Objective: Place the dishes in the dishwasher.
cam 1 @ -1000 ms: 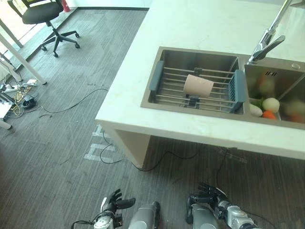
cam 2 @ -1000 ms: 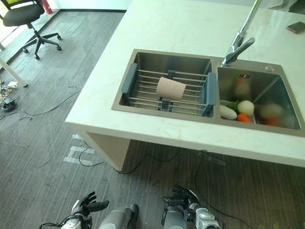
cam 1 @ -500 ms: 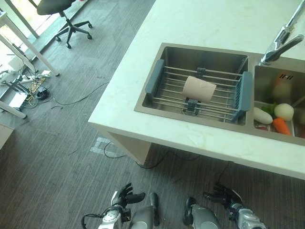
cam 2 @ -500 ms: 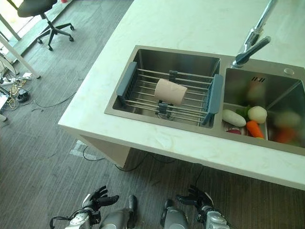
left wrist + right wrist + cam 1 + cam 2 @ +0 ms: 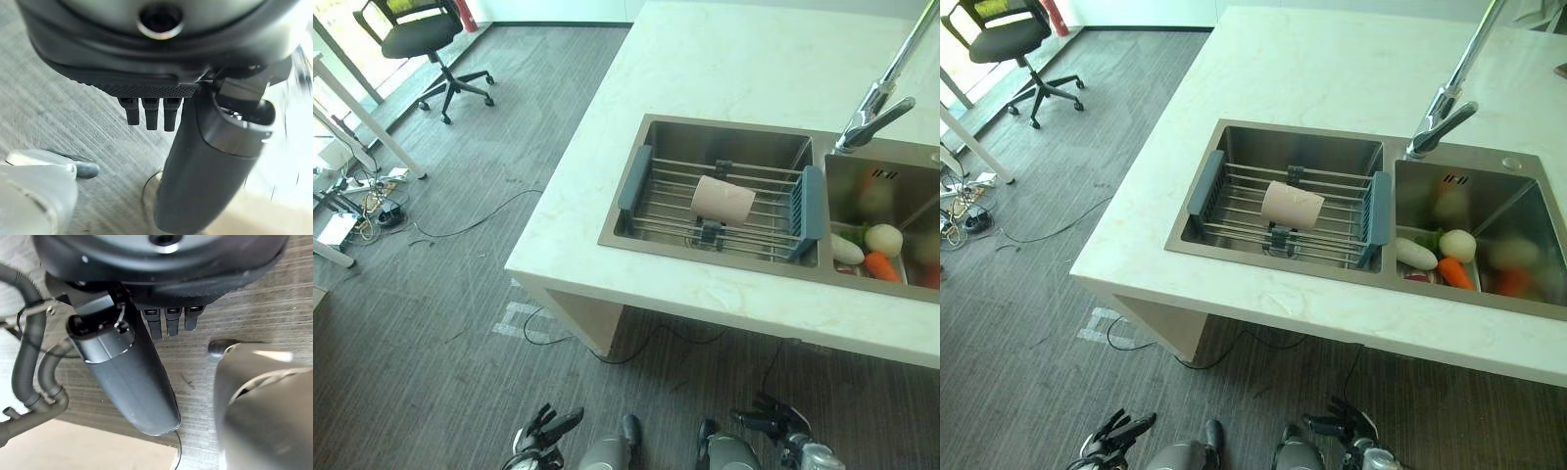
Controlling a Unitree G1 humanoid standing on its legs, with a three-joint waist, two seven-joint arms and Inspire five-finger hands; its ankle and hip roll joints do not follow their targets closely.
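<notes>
A pale stone countertop point(image 5: 724, 78) carries a stainless double sink point(image 5: 724, 137). Across the left basin sits a wire drying rack point(image 5: 744, 211) with grey-blue end handles, and a beige cup point(image 5: 722, 200) lies on its side on the rack's bars, roughly in the middle, its open end towards the right basin. The cup is the 1 dish visible, and it touches neither hand.

A chrome faucet point(image 5: 1445, 103) rises behind the divider between the 2 basins, its spout angled over the right basin. In that right basin lie vegetables: a white oblong one point(image 5: 1416, 254), a round pale one point(image 5: 1457, 245) and an orange carrot point(image 5: 1451, 272), close together near the basin's front left; further items to their right are too blurred to name, possibly more produce.

Both hands hang above the floor, well apart from the counter and sink. The left hand point(image 5: 546, 431) shows at the lower edge of the head view with its fingers spread and straight, holding nothing; its wrist view shows the thumb point(image 5: 205, 166) extended over grey carpet point(image 5: 431, 323). The right hand point(image 5: 769, 421) is likewise at the lower edge, fingers straight and relaxed, empty; in its wrist view the thumb point(image 5: 132, 387) sticks out over the same striped carpet.

On the floor to the left stand a black office chair point(image 5: 421, 34) and a white table leg point(image 5: 367, 117), with a tangle of cables and a power strip point(image 5: 362, 196) beside it.
</notes>
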